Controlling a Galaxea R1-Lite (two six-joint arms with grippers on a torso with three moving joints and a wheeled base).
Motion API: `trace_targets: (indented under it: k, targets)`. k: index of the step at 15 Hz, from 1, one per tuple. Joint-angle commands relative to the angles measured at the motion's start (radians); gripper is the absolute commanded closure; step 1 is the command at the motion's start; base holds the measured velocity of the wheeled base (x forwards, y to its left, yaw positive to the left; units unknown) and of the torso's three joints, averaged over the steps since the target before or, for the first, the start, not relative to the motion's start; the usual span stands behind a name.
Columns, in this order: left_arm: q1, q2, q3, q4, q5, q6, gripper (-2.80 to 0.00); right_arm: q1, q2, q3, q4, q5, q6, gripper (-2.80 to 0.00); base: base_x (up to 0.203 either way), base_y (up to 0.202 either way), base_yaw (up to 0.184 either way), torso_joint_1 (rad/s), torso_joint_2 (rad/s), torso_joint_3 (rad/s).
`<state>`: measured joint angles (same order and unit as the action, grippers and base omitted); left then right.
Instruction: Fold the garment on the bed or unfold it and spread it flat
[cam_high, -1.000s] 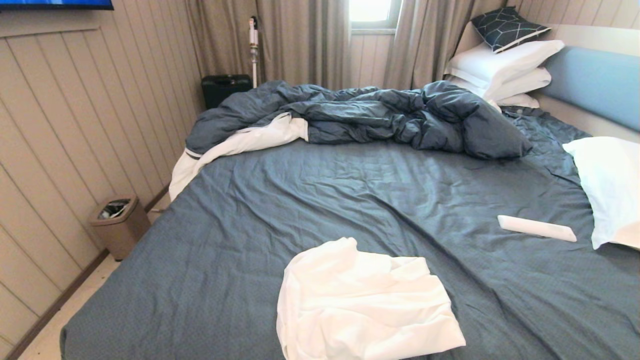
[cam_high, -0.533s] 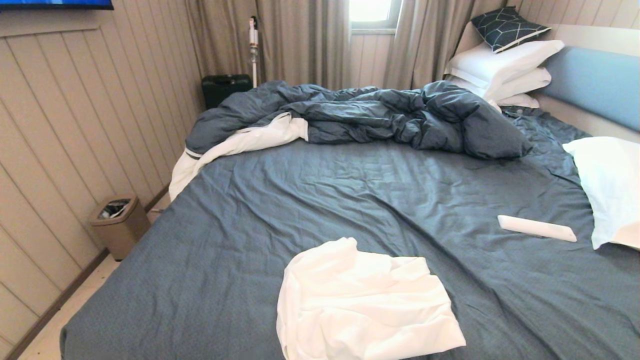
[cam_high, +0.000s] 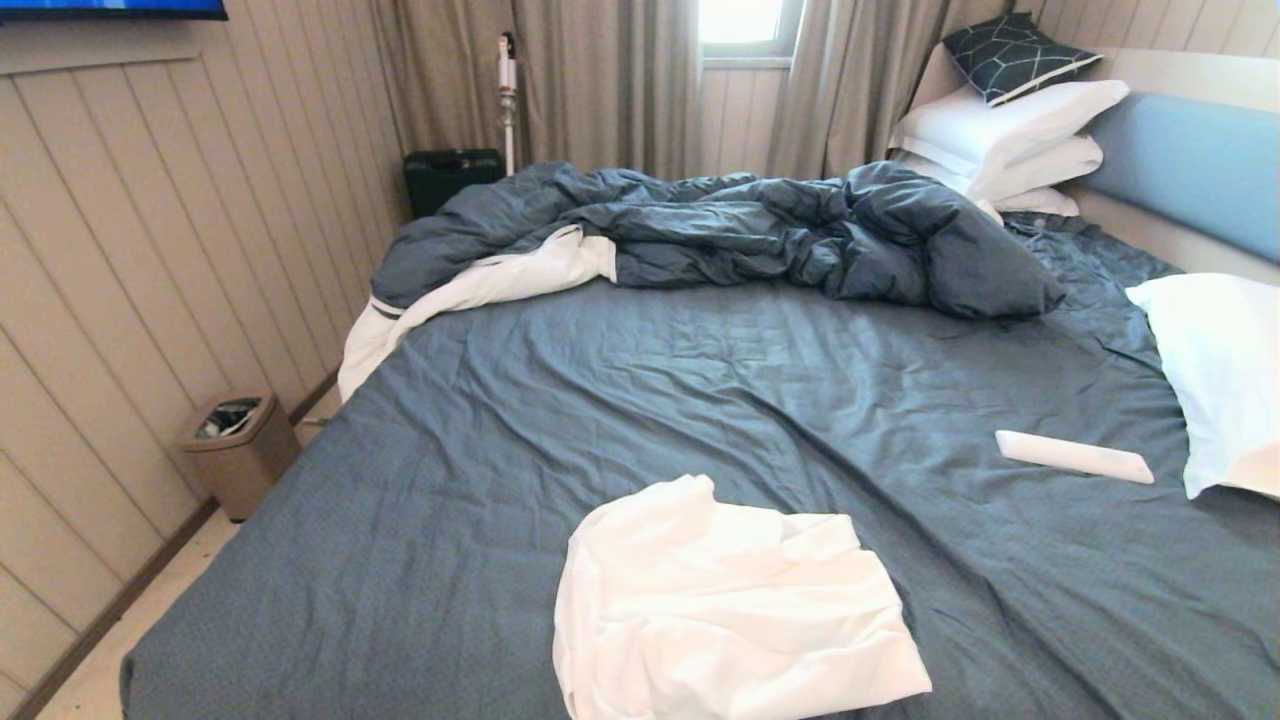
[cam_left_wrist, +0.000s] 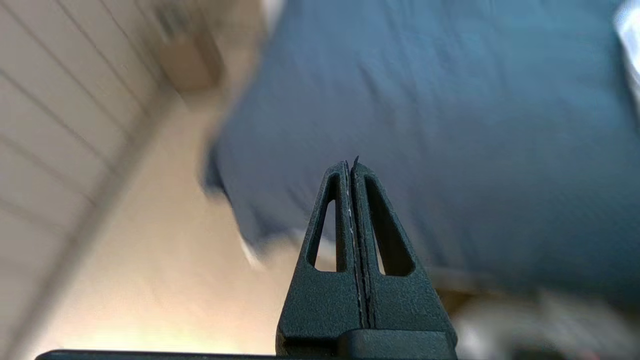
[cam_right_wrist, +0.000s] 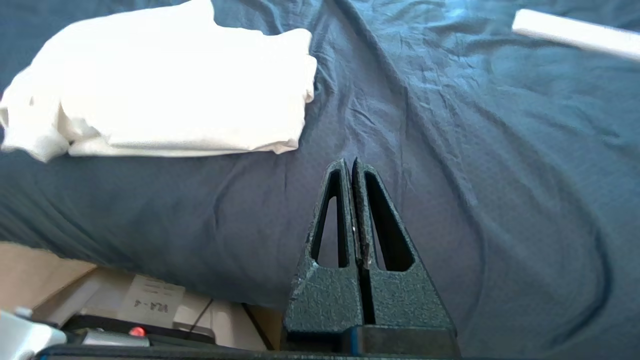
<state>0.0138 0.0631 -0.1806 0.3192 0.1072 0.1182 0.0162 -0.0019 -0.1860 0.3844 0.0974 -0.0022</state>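
The garment (cam_high: 720, 610) lies as a loosely folded, rumpled white heap on the bed (cam_high: 640, 400), at the middle of the near edge, with its near part running past the bottom of the head view. No chest print shows on it. The sheet around it is grey-blue and creased. Neither arm appears in the head view. In the left wrist view the left gripper (cam_left_wrist: 351, 162) has its two black fingers pressed together with nothing between them, and it hangs over the near left corner of the bed, above the sheet's edge and the pale floor beside it; that view is smeared. In the right wrist view the right gripper (cam_right_wrist: 350, 164) is likewise closed and empty, poised over bare sheet by the near edge, apart from the garment (cam_right_wrist: 165, 90), which lies to one side of it. A slim white bar (cam_high: 1073, 456) rests on the sheet towards the right edge, just beside a white pillow (cam_high: 1215, 370) at that edge. A rumpled dark-blue duvet (cam_high: 760, 235) with white lining is bunched across the far edge. More white pillows (cam_high: 1000, 130) are stacked at the far right corner against the light-blue headboard (cam_high: 1190, 165), with a dark patterned cushion (cam_high: 1015, 52) on top. A tan bin (cam_high: 238, 450) stands on the floor by the left edge, against the panelled wall.
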Motion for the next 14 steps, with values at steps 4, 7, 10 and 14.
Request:
trace_targets:
  k: [4,7,10,14]
  targets:
    - [-0.003,-0.063,0.067,-0.094,-0.054,0.018,0.0,0.0,0.002,0.008,0.014,-0.04,-0.037,0.0,0.0,0.0,0.0,0.0,0.0,0.0]
    - [-0.005,-0.063,0.108,-0.116,-0.118,-0.027,0.0,-0.001,0.003,0.018,0.014,0.0,-0.171,0.0,0.0,0.0,0.0,0.0,0.0,0.0]
    - [-0.005,-0.063,0.115,-0.145,-0.117,-0.037,0.0,0.0,0.002,0.029,0.002,-0.053,-0.12,0.0,0.0,0.0,0.0,0.0,0.0,0.0]
    - [-0.006,-0.063,0.115,-0.144,-0.118,-0.045,0.0,0.002,0.002,0.079,-0.121,-0.037,-0.152,0.0,0.0,0.0,0.0,0.0,0.0,0.0]
